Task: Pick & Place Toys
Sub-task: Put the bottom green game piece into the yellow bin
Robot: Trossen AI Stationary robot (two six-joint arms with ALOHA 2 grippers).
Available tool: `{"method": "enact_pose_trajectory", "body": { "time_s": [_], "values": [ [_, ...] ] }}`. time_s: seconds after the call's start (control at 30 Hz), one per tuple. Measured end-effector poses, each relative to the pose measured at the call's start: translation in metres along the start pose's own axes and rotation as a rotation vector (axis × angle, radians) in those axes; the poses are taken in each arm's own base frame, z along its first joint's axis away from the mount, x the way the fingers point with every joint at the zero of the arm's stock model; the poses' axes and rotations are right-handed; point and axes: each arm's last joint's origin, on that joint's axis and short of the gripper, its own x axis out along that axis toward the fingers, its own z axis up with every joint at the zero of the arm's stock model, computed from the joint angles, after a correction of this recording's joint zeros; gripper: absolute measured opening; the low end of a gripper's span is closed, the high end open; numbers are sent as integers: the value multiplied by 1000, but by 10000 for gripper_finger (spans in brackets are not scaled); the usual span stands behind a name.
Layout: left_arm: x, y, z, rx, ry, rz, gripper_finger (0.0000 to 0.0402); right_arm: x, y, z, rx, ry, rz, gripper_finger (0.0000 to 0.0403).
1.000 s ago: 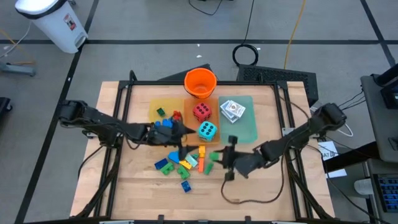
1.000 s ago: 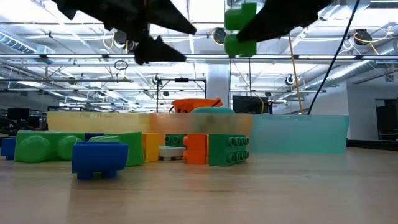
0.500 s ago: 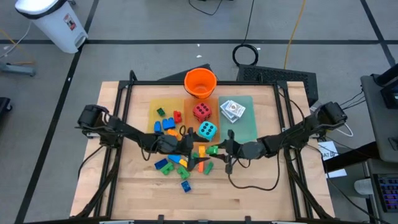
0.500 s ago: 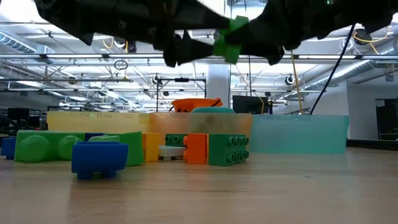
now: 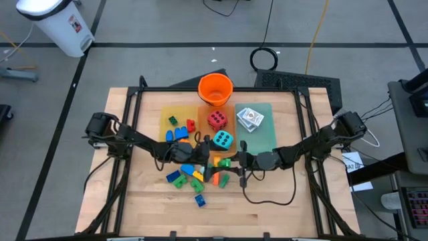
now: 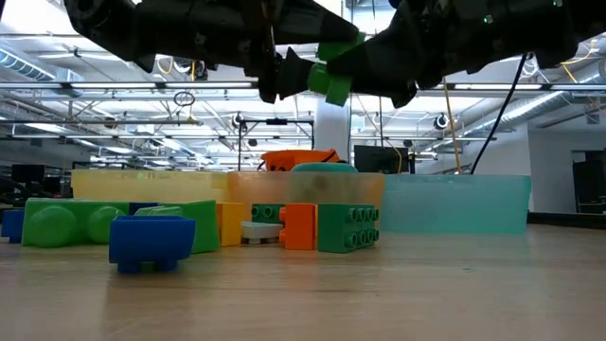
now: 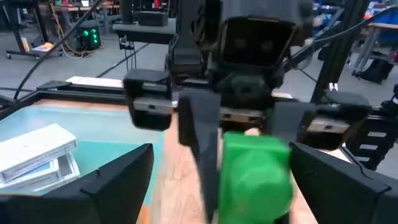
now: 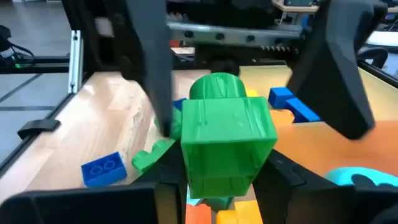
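Observation:
My right gripper [image 5: 234, 163] is shut on a green brick [image 5: 227, 161], held in the air over the loose bricks at the table's middle. It also shows in the right wrist view [image 8: 227, 134] and the low view [image 6: 333, 80]. My left gripper [image 5: 208, 159] faces it from the left, open, with its fingers [image 8: 149, 81] standing on either side of the brick's free end. I see no touch. A red die [image 5: 216, 120] and a teal die [image 5: 223, 140] rest on the orange tray. Card packs [image 5: 250, 118] lie on the green tray. My right gripper pinches the green brick by its two side faces [image 8: 194, 171] between its two fingers. The fingers come level from the table's right. The brick's studded end [image 8: 214, 84] points away from the gripper toward my left gripper. The brick is lifted clear of the table.
Several loose bricks [image 5: 190, 177] lie on the wood below both grippers, and more bricks [image 5: 175, 130] lie on the yellow tray. An orange bucket [image 5: 215, 89] stands at the far edge. The green tray [image 5: 266, 142] lies to the right. Bare wood shows toward the near edge.
My right gripper has carried the green brick toward the table's left and a little toward the far edge, tipping it. My left gripper has gone toward the right and near edge, so the two now meet with its open fingers around the brick.

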Motion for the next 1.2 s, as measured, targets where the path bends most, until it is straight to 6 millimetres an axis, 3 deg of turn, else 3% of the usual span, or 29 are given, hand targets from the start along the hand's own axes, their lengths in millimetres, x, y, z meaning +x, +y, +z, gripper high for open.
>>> {"method": "enact_pose_trajectory", "body": {
  "time_s": [0.33, 0.8, 1.03, 1.2],
  "values": [
    [0, 0, 0, 0, 3, -17, 358, 0, 0, 1, 2, -6, -6, 102],
    [1, -1, -2, 14, 12, -52, 132, 0, 0, 0, 4, -2, -10, 102],
    [0, -6, 11, 69, -16, -57, 130, -1, 0, 2, -5, -4, -12, 134],
    [-21, -8, 52, 87, -106, 10, 130, -9, 0, 1, -81, 67, -6, 177]
  ]
}}
